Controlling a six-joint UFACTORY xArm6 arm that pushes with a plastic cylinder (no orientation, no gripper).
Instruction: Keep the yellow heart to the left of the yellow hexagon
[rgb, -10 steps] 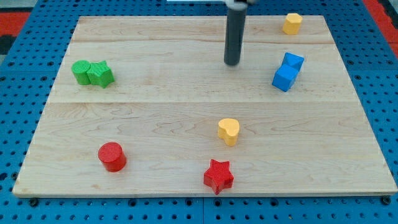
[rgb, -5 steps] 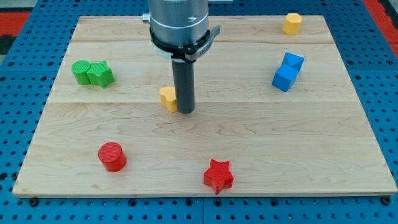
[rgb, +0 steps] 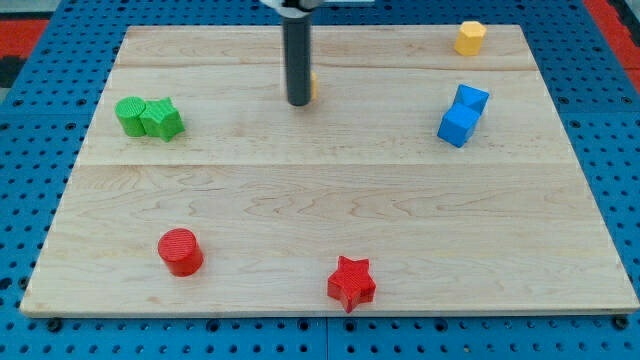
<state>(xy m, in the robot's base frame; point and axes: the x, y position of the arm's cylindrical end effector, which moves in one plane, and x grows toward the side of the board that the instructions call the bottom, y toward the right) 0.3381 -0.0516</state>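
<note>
While your rod has no gripper, its tip (rgb: 298, 103) hides most of the yellow heart (rgb: 313, 84), already left of the top-right yellow hexagon (rgb: 470, 37).

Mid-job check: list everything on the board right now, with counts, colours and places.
yellow hexagon: 1, yellow, top right corner of the board
yellow heart: 1, yellow, top centre, mostly hidden behind the rod, only a sliver showing at its right side
blue blocks: 2, blue, right side, touching each other
green blocks: 2, green, left side, touching each other
red cylinder: 1, red, bottom left
red star: 1, red, bottom centre
board: 1, pale wood, on a blue pegboard
my tip: 1, dark rod end, against the yellow heart's left
</note>
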